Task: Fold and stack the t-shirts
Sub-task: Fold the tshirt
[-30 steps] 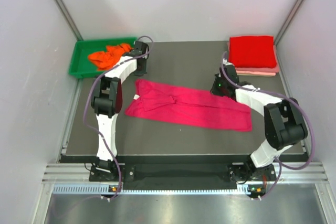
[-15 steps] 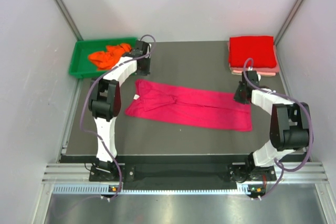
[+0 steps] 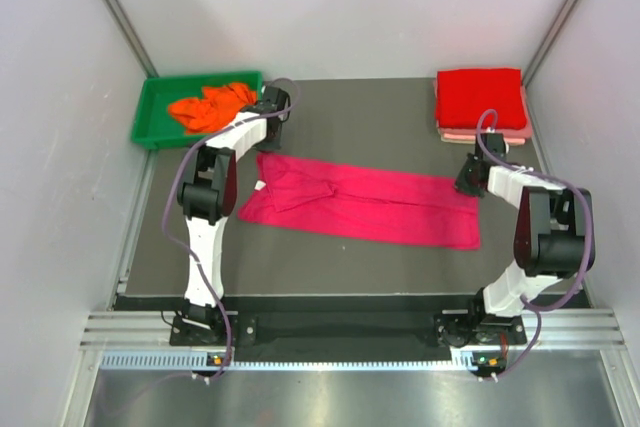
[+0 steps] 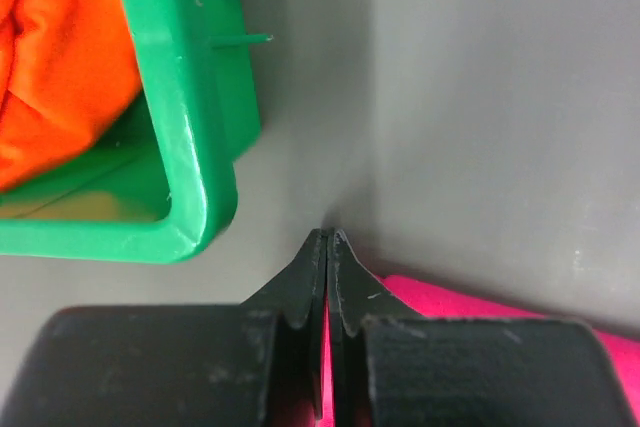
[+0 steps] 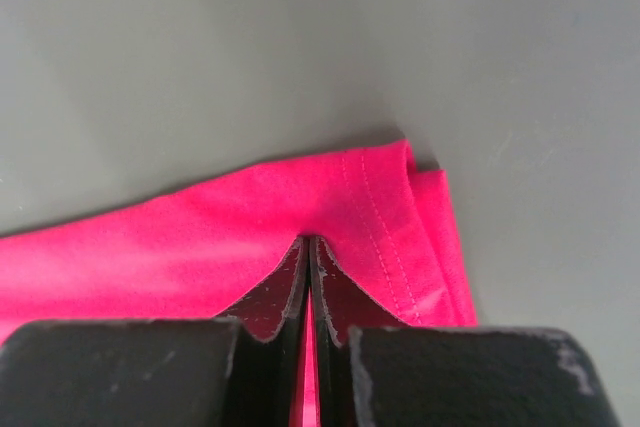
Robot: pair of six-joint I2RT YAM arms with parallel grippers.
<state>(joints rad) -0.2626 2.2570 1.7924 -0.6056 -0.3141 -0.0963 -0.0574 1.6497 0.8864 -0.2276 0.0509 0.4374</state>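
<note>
The magenta-pink t-shirt [image 3: 365,205] lies as a long folded strip across the middle of the dark table. My left gripper [image 3: 272,139] is at its far left corner, beside the green tray. In the left wrist view it [image 4: 328,237] is shut, with magenta cloth [image 4: 480,307] showing between the jaws. My right gripper [image 3: 467,185] is at the strip's far right corner. It [image 5: 308,240] is shut with its tips on the cloth [image 5: 150,247], just inside the stitched hem. A folded bright red t-shirt [image 3: 480,97] lies on a pale pink one [image 3: 490,134] at the back right.
The green tray [image 3: 150,112] at the back left holds the crumpled orange t-shirt [image 3: 208,105]. Its corner [image 4: 200,177] is close to my left fingers, with orange cloth [image 4: 60,57] inside. Grey walls close in the table on the left, back and right.
My right gripper has moved right along the shirt's far edge to its far right corner. My left gripper has shifted slightly nearer, to the far left corner. The shirt has hardly moved.
</note>
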